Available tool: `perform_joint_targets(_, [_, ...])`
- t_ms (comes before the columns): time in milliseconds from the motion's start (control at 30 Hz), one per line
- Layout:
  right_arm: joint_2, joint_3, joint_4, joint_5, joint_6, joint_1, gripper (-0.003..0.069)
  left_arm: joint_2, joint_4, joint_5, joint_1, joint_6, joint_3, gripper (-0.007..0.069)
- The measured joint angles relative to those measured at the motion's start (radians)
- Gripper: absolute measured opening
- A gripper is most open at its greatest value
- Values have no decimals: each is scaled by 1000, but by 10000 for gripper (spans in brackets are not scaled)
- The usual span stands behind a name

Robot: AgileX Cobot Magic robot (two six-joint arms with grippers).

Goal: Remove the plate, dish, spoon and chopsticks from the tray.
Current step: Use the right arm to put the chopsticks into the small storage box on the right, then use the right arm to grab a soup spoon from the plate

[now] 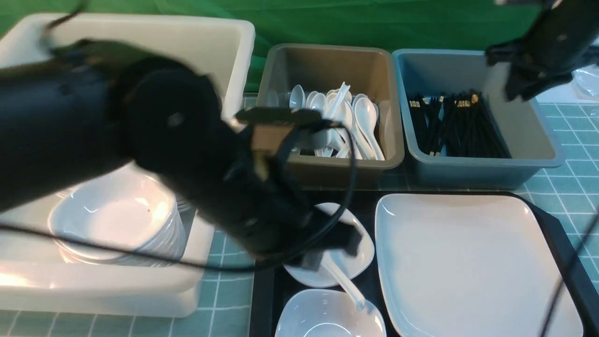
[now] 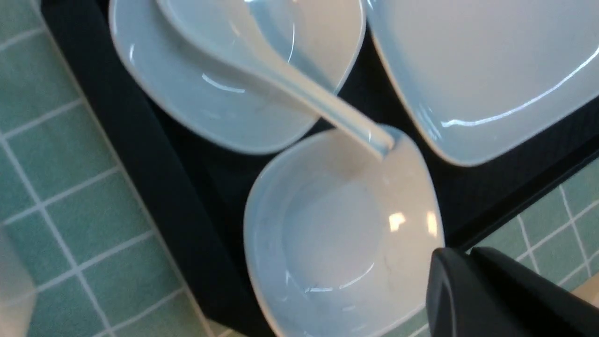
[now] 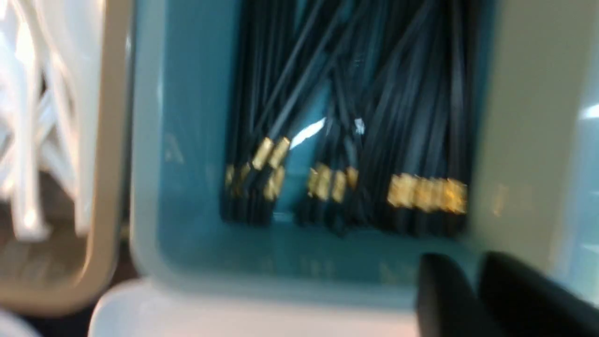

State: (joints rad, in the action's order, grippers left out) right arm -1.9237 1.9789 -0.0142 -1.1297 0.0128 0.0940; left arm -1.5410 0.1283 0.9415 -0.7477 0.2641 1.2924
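Fingers (image 2: 447, 290) of the left gripper (image 2: 463, 262): pressed together, nothing between them. Fingers (image 3: 440, 295) of the right gripper (image 3: 470, 262): close together with a thin gap, nothing seen between them; the blur leaves it unclear whether they are closed.

Nearer small dish (image 2: 327, 224): one, white, glossy, rounded-square, deep, at the tray's near left.

Spoon (image 2: 281, 79): one on the tray, white and glossy, deep oval bowl, long handle. Its bowl lies in the farther small dish (image 2: 210, 107); the handle end reaches the nearer dish's rim.

Plate (image 1: 468, 267): one, large, white, shallow, rounded corners, raised rim; fills the tray's right part, just beside both dishes.

Tray (image 1: 559, 238): one, black, low rim, on the green tiled cloth (image 1: 561, 187).

Left arm (image 1: 140, 131): blurred, slants down from the left, gripper well above the farther dish and the spoon's bowl.

White tub (image 1: 140, 42): one, at left, holding a stack of white dishes (image 1: 117, 215).

Brown-grey tub (image 1: 327, 61): one, beyond the tray, holding a heap of white spoons, perhaps a dozen.

Blue-grey tub (image 1: 538, 135): one, just right of it. Chopsticks (image 1: 458, 126): long, thin, black, gold-banded, heaped inside, too many to count.

Right arm (image 1: 547, 42): raised over that tub's far right side, gripper pointing down.
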Motion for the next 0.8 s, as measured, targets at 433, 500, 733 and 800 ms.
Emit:
perform_joint_targets(433, [709,-742,-9,160,-4,0,38,-357,-37,52,7,247,207,190])
perform_joint_targets(500, [772,-831,-9,189,-5,0,40,-391,-39,46,12,280,218,282])
perform_joint_targets(733, [825,-930,-9,198,-13,0,57,-471,-48,-7,55,346,225,528])
perform_joint_targets(800, [827,-932,-9,200,-13,0,64,-486,-48,-17,71,348,226,531])
